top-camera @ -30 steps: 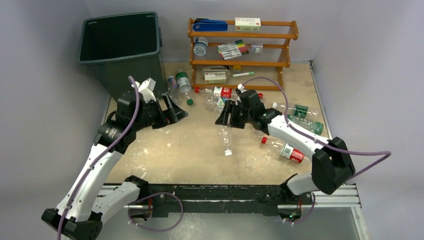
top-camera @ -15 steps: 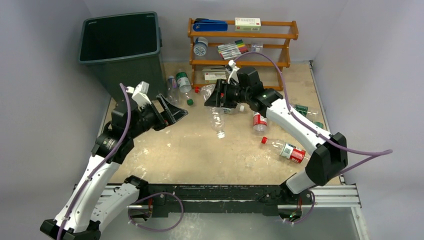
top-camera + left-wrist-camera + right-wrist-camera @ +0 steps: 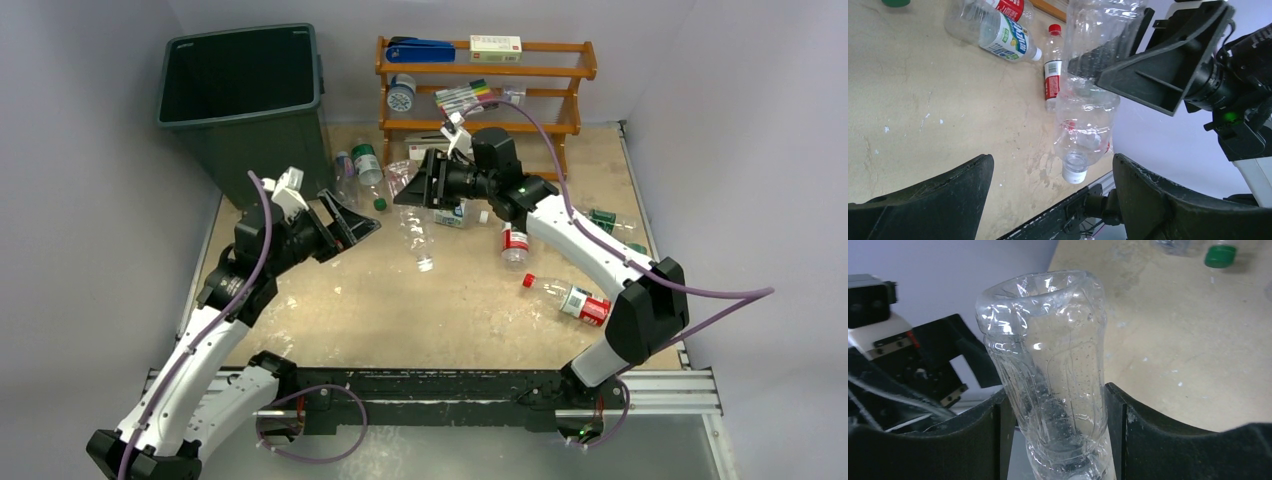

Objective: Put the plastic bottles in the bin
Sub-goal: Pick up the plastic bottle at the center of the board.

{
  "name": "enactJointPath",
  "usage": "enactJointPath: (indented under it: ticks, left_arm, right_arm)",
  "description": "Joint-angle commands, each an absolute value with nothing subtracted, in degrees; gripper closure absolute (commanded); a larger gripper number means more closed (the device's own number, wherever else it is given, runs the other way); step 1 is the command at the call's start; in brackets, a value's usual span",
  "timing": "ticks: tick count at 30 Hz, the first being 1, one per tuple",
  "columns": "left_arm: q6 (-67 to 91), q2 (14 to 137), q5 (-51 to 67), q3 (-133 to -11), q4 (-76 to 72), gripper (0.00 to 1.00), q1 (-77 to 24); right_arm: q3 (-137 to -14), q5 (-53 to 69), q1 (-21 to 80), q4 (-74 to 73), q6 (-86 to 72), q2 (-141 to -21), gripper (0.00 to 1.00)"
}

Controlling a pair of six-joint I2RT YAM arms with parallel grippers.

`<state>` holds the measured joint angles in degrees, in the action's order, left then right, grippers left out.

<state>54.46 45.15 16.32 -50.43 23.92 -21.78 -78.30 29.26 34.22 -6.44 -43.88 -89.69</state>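
As the right gripper (image 3: 415, 190) has swung leftward, the clear bottle (image 3: 416, 238) clamped in its part-closed jaws now hangs nearer the bin (image 3: 240, 114). The left gripper (image 3: 350, 222) stands wide open and empty, apparently awaiting a handover.

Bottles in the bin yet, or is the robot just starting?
Just starting: no bottle shows in the bin. The right arm's fingers grip one clear bottle, lifted. Several others lie on the table, like a red-label bottle. Left arm's fingers: open, empty.
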Motion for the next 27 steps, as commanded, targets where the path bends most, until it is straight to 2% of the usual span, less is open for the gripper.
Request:
enactJointPath:
  ticks: [1, 16, 27]
  left_arm:
    - [55.79, 45.59, 16.52, -49.50, 17.53, 0.12, -21.96]
    - [58.27, 45.40, 16.83, -48.60, 12.64, 0.12, -22.86]
    - [56.52, 45.34, 13.95, -50.11, 15.44, 0.16, -23.91]
  right_arm:
    - [-80.68, 34.22, 35.19, 0.92, -47.72, -89.11, 0.38]
    - [-80.32, 37.27, 39.00, 10.66, -55.14, -91.02, 0.37]
    - [-81.83, 37.49, 42.14, 14.93, -58.78, -93.34, 0.38]
